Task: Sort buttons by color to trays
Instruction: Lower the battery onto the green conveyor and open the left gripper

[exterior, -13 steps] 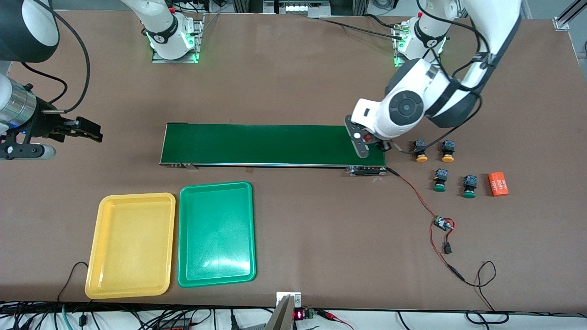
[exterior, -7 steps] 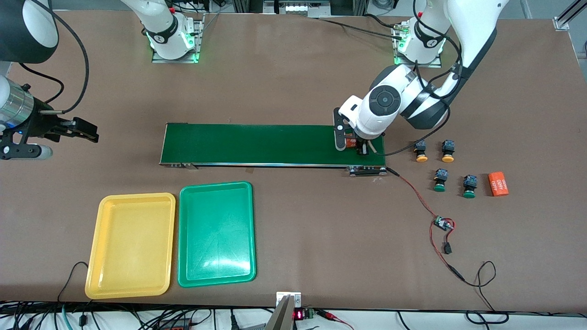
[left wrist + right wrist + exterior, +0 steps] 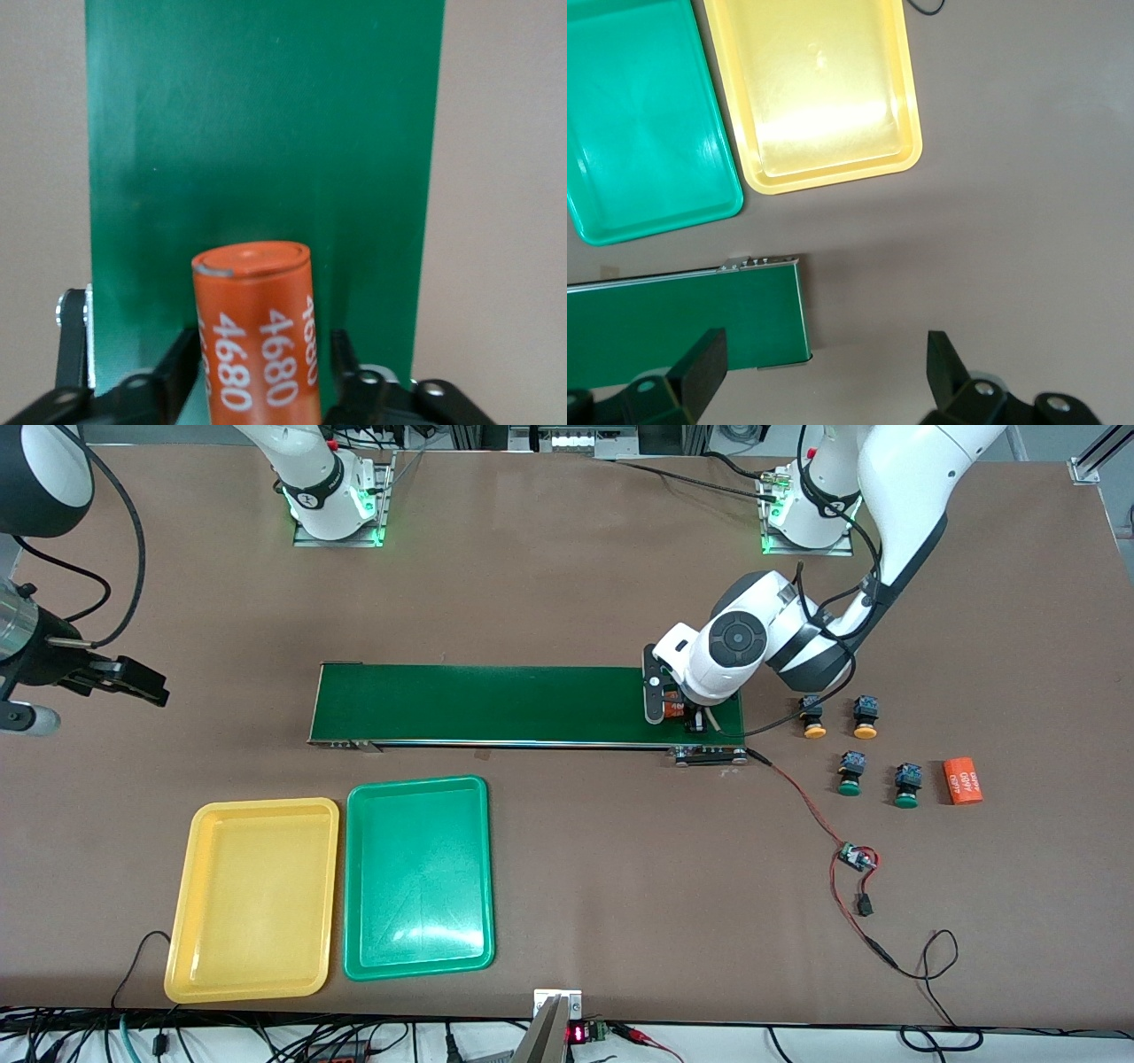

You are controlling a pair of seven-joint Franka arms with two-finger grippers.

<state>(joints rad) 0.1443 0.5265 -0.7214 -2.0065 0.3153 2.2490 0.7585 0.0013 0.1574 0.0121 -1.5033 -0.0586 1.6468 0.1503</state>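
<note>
With the left gripper (image 3: 678,710) low on the conveyor belt (image 3: 496,704), fingers parted either side of an orange cylinder (image 3: 259,336), the four buttons (image 3: 855,755) wait untouched beside the belt's end; next comes lifting clear, while the right gripper (image 3: 115,677), spread, is moving.

Four buttons (image 3: 854,746) beside belt; empty trays (image 3: 328,886).

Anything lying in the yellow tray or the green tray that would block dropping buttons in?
Nothing visible. The yellow tray and the green tray both show bare floors, side by side nearer the front camera than the conveyor belt. All four buttons sit on the table past the belt's end, toward the left arm's end.
</note>
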